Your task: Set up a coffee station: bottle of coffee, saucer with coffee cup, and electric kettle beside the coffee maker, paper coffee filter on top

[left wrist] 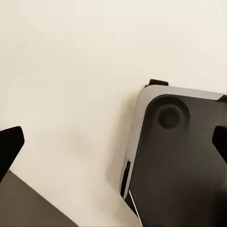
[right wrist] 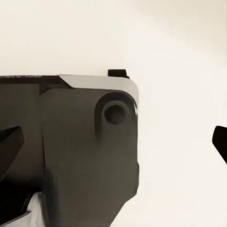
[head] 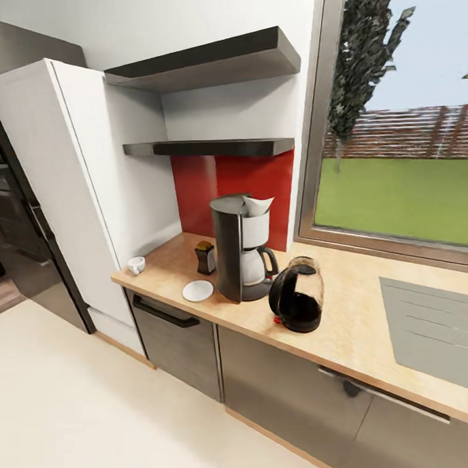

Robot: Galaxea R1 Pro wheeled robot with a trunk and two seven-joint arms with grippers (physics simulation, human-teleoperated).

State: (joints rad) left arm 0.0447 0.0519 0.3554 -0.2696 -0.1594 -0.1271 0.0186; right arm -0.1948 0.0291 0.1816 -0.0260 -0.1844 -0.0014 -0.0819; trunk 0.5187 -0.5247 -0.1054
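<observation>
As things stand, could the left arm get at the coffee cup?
Probably not yet: the cup sits apart at the countertop's far left end, unobstructed, but the left fingers hang open over floor.

Counter (head: 360,324) open at 3 o'clock of kettle (head: 298,296); jar (head: 206,257), saucer (head: 198,291) crowd coffee maker (head: 240,251) at 9 o'clock.

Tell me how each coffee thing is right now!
coffee maker: upright on the countertop
paper coffee filter: on top of the coffee maker
bottle of coffee: upright, lid on
saucer: flat, nothing on it
coffee cup: on the countertop, off the saucer
electric kettle: upright beside the coffee maker
</observation>
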